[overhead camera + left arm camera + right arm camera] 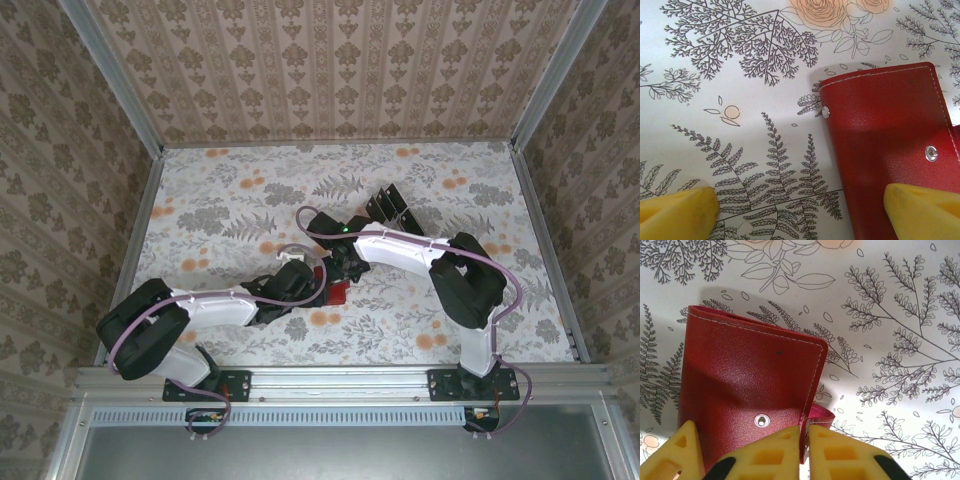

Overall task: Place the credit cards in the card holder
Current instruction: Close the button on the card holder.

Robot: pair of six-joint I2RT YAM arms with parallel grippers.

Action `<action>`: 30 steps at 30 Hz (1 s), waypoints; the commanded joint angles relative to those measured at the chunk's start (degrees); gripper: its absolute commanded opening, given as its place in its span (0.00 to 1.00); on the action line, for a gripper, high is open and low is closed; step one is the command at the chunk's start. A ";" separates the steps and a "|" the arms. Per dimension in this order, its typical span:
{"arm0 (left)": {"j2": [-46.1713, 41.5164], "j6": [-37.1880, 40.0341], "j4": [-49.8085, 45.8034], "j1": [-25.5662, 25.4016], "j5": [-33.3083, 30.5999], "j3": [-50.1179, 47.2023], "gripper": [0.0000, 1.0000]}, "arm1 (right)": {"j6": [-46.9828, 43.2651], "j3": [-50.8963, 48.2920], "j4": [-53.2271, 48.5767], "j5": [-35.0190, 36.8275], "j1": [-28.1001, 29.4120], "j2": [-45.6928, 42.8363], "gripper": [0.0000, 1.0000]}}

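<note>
Top external: red card holder [338, 292] lies mid-worktop [500, 300], with both arms crowded over it. Right gripper [804, 452] pinches its cover edge. Left gripper [800, 215] gapes wide, one finger above it. Credit cards [393, 207] stand nearer the far edge. Open worktop towards the left and right edges.

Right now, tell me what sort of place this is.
Likely an enclosed robot test cell: wallpapered panels in aluminium framing, a floral-print table, left arm and right arm bolted to a rail.
</note>
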 commanded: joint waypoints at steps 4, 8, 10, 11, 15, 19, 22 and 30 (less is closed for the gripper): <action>4.47 -2.00 -3.64 0.64 3.74 -3.28 0.97 | -0.32 -0.19 -0.84 0.19 0.34 0.06 0.04; 4.61 -2.02 -3.61 0.65 3.74 -3.32 0.97 | 0.03 -0.27 -0.70 -0.36 0.38 -0.97 0.00; 4.65 -2.00 -3.54 0.63 3.79 -3.28 0.97 | 0.43 -0.49 0.10 -1.50 0.34 -1.67 0.00; 4.72 -2.00 -3.53 0.63 3.80 -3.23 0.97 | 0.79 -0.55 0.54 -2.20 0.32 -2.05 0.00; 4.85 -2.00 -3.39 0.65 3.82 -3.25 0.97 | 2.00 -0.92 2.61 -4.99 0.24 -2.43 0.00; 4.87 -1.92 -3.44 0.70 3.86 -3.37 0.97 | 2.84 -0.99 4.03 -6.58 0.25 -1.79 0.00; 4.74 -2.00 -3.41 0.70 3.84 -3.46 0.97 | 3.17 -1.17 4.59 -7.06 0.21 -1.31 0.00; 4.88 -2.08 -3.42 0.68 3.88 -3.51 0.97 | 3.54 -2.18 5.57 -7.58 0.19 -0.48 0.00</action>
